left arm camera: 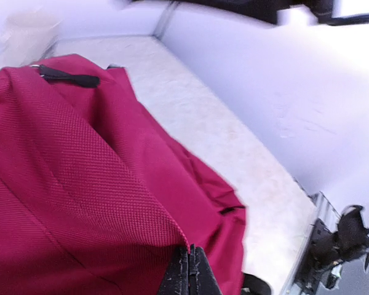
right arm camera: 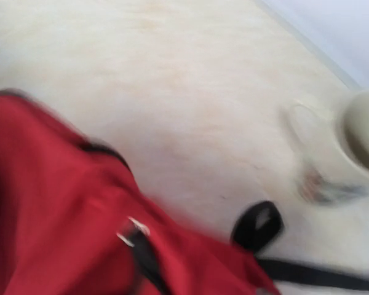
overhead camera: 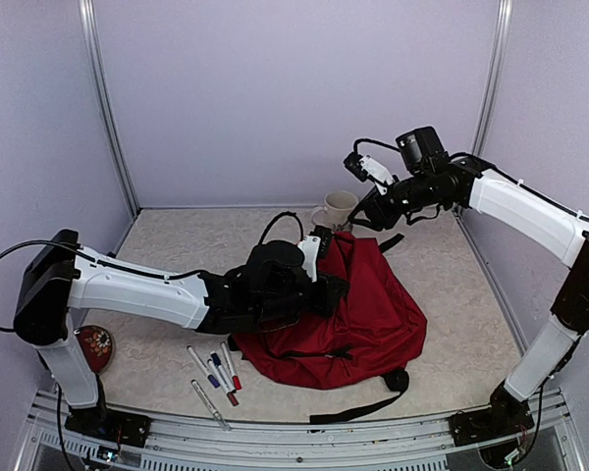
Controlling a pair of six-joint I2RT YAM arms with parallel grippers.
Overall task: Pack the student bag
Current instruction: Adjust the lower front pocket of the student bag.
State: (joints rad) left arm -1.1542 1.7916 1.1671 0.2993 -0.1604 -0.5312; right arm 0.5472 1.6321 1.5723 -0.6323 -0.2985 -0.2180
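Markers (overhead camera: 216, 376) lie near the student bag (overhead camera: 368, 314), labels too small to read.

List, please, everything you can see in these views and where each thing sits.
student bag: one, dark red with black straps, crumpled at the centre of the table.
mug: one, cream, far side, just behind the bag.
markers: about five, white with blue or red caps, near left, in front of the bag.
round object: one, red and patterned, near-left corner by the left arm's base.
left gripper: one, black, shut on the bag's fabric edge.
right gripper: one, black and white, raised near the mug; opening unclear.
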